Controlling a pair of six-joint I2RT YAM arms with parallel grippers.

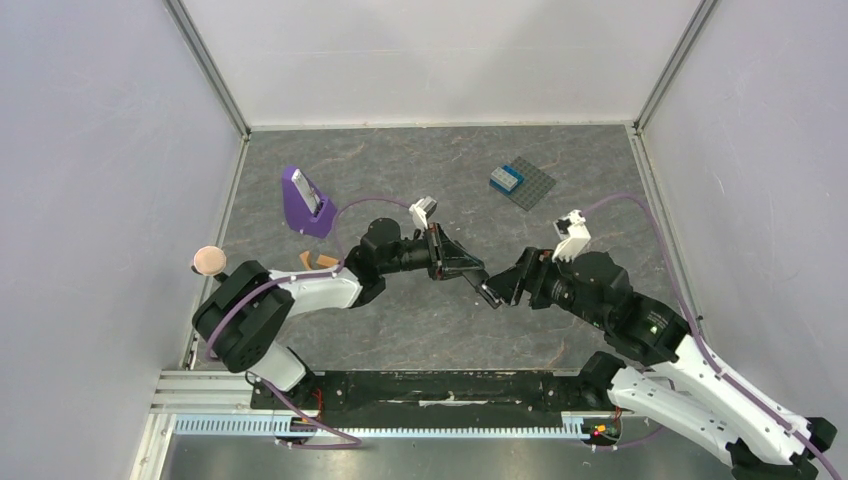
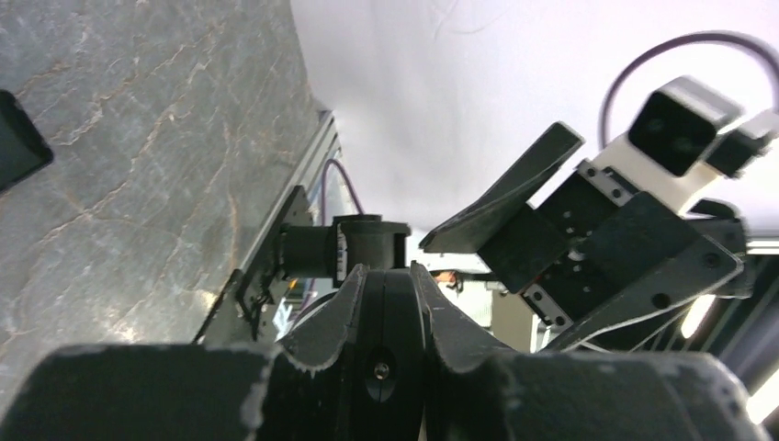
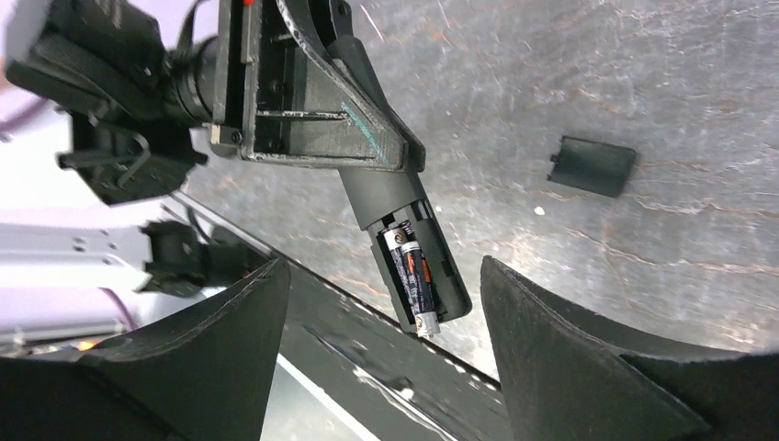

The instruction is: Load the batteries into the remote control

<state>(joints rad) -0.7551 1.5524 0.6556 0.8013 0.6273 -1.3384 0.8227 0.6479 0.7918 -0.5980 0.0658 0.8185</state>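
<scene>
My left gripper (image 1: 452, 263) is shut on the remote control (image 1: 481, 286) and holds it above the table, its free end pointing at my right gripper (image 1: 503, 291). In the right wrist view the remote (image 3: 390, 197) has its battery bay open towards the camera, with the two batteries (image 3: 413, 276) lying side by side in it. One silvery end sticks slightly past the remote's end. My right gripper (image 3: 381, 276) is open and empty, its fingers on either side of the remote's end without touching it. In the left wrist view the remote (image 2: 386, 308) sits edge-on between the fingers.
A small black cover plate (image 3: 592, 165) lies flat on the table. A purple stand (image 1: 305, 203) is at the back left and a grey studded baseplate with a blue brick (image 1: 525, 184) at the back right. Orange-brown wooden pieces (image 1: 318, 260) lie by the left arm.
</scene>
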